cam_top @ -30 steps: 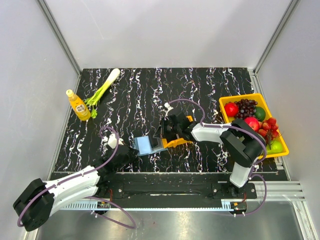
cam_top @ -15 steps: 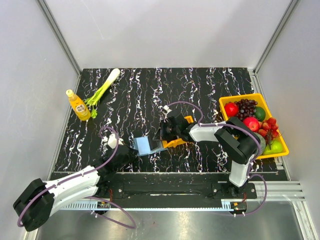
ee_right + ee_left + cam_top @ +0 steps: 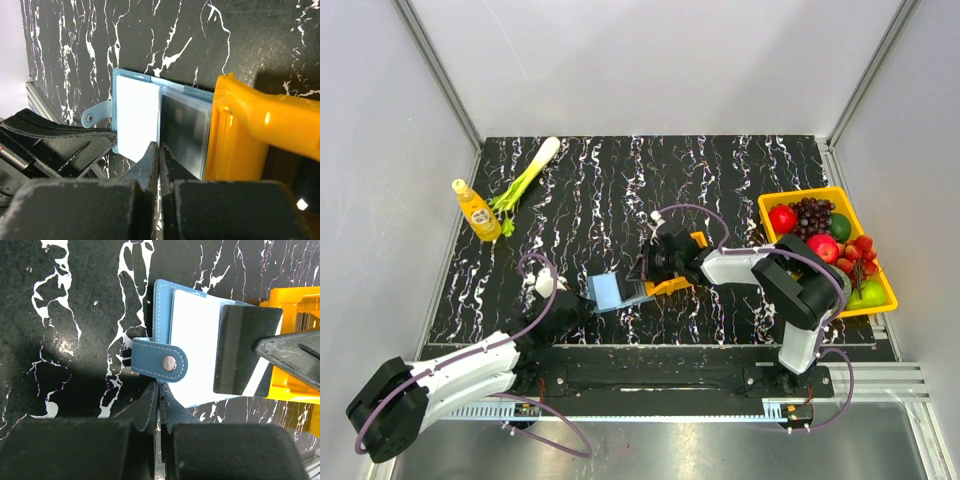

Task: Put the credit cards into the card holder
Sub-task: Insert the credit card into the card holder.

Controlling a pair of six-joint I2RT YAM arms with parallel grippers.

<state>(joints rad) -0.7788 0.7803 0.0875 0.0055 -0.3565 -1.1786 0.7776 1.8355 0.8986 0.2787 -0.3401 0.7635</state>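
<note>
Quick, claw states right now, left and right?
Left claw: closed, pinching the flat blue card holder's edge.
Right claw: closed on a thin dark card.

The blue card holder (image 3: 162,307) lies open, snap tab (image 3: 164,362) sticking out; 1 pale card (image 3: 195,340) sits inside, 1 dark card (image 3: 237,352) slants across the other page.

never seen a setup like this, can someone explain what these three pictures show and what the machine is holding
Two robot arms are bolted at the table's near edge. One picture looks down from above; the other two come from cameras on each wrist. On the table lie a blue card holder, an orange tray, a yellow fruit bin, a bottle and a green onion. The left gripper is pinched shut at the card holder's edge, apparently gripping it. The right gripper pinches a dark card over the open holder.
</note>
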